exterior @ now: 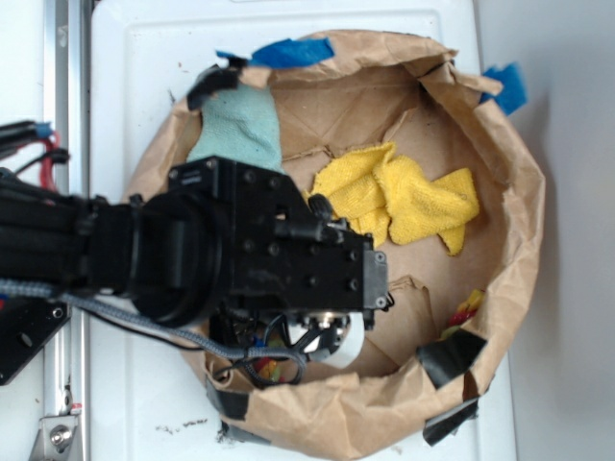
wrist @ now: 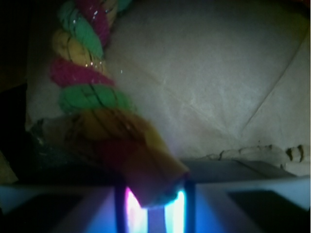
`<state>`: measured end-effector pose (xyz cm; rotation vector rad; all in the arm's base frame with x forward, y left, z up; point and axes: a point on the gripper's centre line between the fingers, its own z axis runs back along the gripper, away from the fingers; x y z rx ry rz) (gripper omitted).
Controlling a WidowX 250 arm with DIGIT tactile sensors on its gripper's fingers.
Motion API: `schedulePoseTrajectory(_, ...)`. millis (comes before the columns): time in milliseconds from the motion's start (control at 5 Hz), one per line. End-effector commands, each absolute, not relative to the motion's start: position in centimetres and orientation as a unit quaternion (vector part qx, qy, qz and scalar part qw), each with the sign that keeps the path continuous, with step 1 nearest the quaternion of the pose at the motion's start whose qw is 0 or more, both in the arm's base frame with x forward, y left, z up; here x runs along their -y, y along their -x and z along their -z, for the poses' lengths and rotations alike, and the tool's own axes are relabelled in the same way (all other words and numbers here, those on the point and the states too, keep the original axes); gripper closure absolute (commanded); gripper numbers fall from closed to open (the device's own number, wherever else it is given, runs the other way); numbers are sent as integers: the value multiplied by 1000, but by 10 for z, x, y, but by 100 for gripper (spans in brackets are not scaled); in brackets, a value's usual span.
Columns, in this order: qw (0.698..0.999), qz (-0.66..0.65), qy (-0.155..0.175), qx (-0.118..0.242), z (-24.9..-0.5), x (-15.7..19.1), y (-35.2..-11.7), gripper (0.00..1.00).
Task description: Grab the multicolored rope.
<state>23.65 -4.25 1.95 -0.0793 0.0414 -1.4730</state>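
The multicolored rope [wrist: 92, 97] is a thick twist of red, yellow and green strands. In the wrist view it runs from the top left down to the bottom centre. Its lower part sits between the two fingers of my gripper [wrist: 154, 204], which press against it on both sides. In the exterior view the black arm hides most of the rope. A small coloured bit of rope [exterior: 272, 371] shows under the wrist, and a frayed red and yellow end [exterior: 467, 309] lies at the bag's right wall. The gripper [exterior: 322, 338] points down at the bag's near floor.
A brown paper bag [exterior: 519, 221] with rolled walls surrounds the work area. A yellow cloth [exterior: 404, 197] lies in its middle and a teal cloth [exterior: 235, 130] at the back left. Black tape [exterior: 450, 355] and blue tape [exterior: 288, 53] patch the rim.
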Motion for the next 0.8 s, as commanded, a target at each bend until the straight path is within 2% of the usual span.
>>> schedulePoseTrajectory(0, 754, 655, 22, 41, -64, 34, -241, 0)
schedulePoseTrajectory(200, 753, 653, 35, 72, -84, 36, -243, 0)
schedulePoseTrajectory(400, 743, 663, 43, 75, -86, 44, -246, 0)
schedulePoseTrajectory(600, 724, 683, 63, 70, -75, 57, -248, 0)
